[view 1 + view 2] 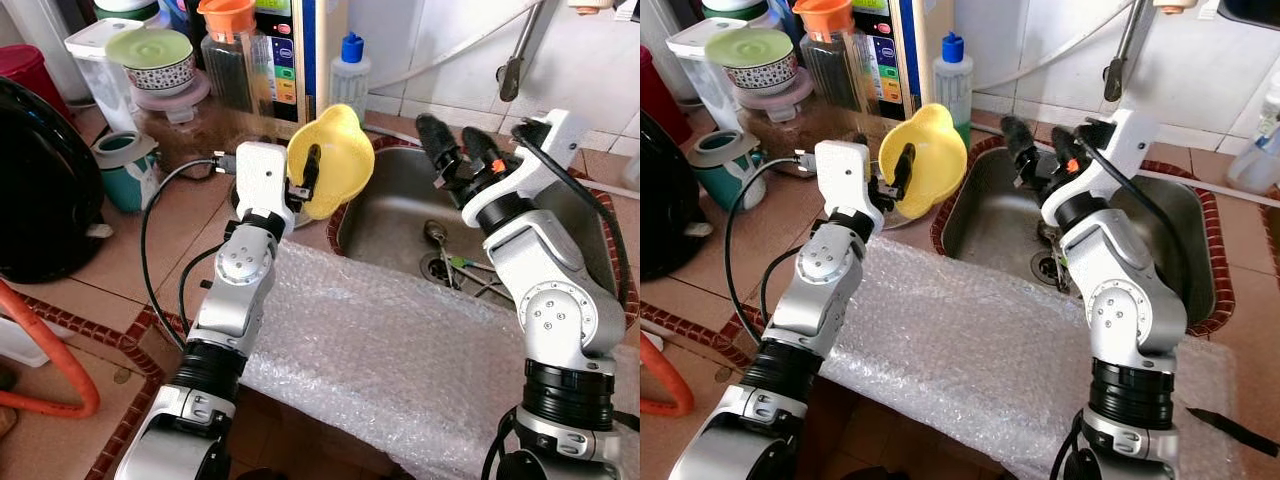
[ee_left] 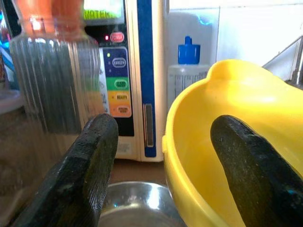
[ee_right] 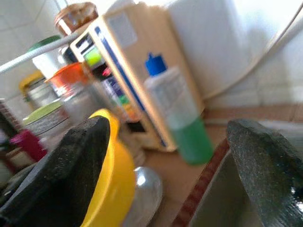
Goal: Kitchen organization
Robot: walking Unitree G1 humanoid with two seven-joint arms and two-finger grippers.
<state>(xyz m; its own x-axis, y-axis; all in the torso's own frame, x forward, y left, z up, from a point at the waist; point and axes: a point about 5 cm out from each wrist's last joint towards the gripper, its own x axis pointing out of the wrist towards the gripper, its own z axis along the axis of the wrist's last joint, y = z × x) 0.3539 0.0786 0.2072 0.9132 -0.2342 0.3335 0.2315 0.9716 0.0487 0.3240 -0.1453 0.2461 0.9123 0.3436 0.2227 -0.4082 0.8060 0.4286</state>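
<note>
Bowl: the yellow bowl (image 1: 335, 158) is tilted above the counter (image 1: 110, 270), beside the sink's (image 1: 395, 225) left rim.
Grip: our left gripper (image 1: 308, 178) stands open around its wall, one finger inside.
Handling: it looks like light, stiff, slick plastic; the rim seems the best hold.
Right gripper (image 1: 457, 150): spread wide, empty, above the basin.
Obstacles: jar (image 1: 232, 55), green bottle (image 1: 350, 72) and appliance (image 1: 300, 40) crowd behind; bubble wrap (image 1: 390, 350) lies in front.
</note>
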